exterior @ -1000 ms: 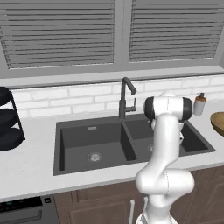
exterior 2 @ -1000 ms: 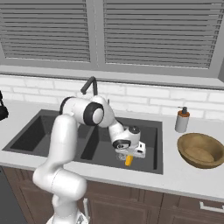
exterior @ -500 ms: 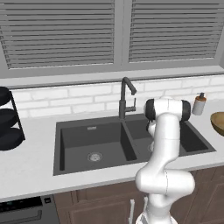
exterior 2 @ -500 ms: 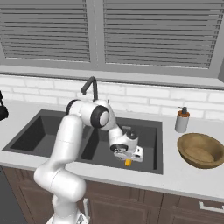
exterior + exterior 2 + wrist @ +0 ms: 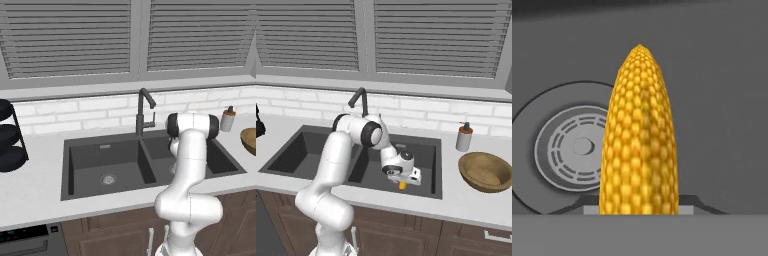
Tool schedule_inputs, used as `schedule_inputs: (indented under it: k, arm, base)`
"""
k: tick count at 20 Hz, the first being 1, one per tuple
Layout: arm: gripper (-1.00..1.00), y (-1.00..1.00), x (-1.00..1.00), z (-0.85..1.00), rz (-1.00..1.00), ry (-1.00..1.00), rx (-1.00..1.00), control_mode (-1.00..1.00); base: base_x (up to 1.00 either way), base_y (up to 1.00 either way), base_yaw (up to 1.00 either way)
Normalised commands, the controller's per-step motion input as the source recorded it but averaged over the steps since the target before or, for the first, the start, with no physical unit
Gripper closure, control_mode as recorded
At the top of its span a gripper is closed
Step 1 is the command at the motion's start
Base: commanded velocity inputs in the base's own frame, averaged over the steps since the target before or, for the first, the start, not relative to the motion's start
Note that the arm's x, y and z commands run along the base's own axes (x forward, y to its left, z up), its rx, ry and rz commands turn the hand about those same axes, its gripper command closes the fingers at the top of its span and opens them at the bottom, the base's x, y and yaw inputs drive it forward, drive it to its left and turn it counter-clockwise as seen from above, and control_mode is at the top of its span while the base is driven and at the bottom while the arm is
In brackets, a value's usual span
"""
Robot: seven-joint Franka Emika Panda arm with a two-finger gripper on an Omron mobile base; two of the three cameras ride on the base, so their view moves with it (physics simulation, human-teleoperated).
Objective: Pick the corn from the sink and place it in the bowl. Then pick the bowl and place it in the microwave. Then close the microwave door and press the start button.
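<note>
The corn (image 5: pixel 640 135), a yellow-orange cob, fills the middle of the hand view, its tip pointing away over the floor of the sink (image 5: pixel 426 172). My gripper (image 5: pixel 401 179) is low in the right basin with the corn (image 5: pixel 402 185) showing just beneath it. Both finger pads (image 5: pixel 592 205) press against the cob's sides at its near end, so the gripper is shut on it. The golden-brown bowl (image 5: pixel 486 171) sits on the counter right of the sink, its edge (image 5: pixel 249 140) also at the right border of the left base view. The microwave is out of view.
A round drain (image 5: pixel 574 147) lies left of the cob. The dark faucet (image 5: pixel 143 112) stands behind the divider between the basins. A soap dispenser (image 5: pixel 464 136) stands on the counter behind the bowl. A dark rack (image 5: pixel 10 140) is at the far left.
The hand has sunk lower into the right basin, down onto the corn. The corn has stayed in the same place.
</note>
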Motion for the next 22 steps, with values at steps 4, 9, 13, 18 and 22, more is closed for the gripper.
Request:
schedule_inputs:
  k: [4, 9, 13, 18, 22]
  arm:
    - [1.00, 0.09, -0.09, 0.58, -0.08, -0.02, 0.00, -1.00]
    - [1.00, 0.00, -0.14, 0.87, -0.12, -0.02, 0.00, -1.00]
    - [1.00, 0.00, -0.24, 0.98, -0.12, -0.01, 0.02, -1.00]
    - [1.00, -0.09, -0.46, 0.87, -0.08, -0.07, 0.06, -1.00]
    - [1.00, -0.05, -0.44, 0.99, -0.06, -0.14, 0.08, -1.00]
  base:
    - [0.00, 0.00, 0.00]
    - [0.00, 0.00, 0.00]
    - [0.00, 0.00, 0.00]
    - [0.00, 0.00, 0.00]
    - [0.00, 0.00, 0.00]
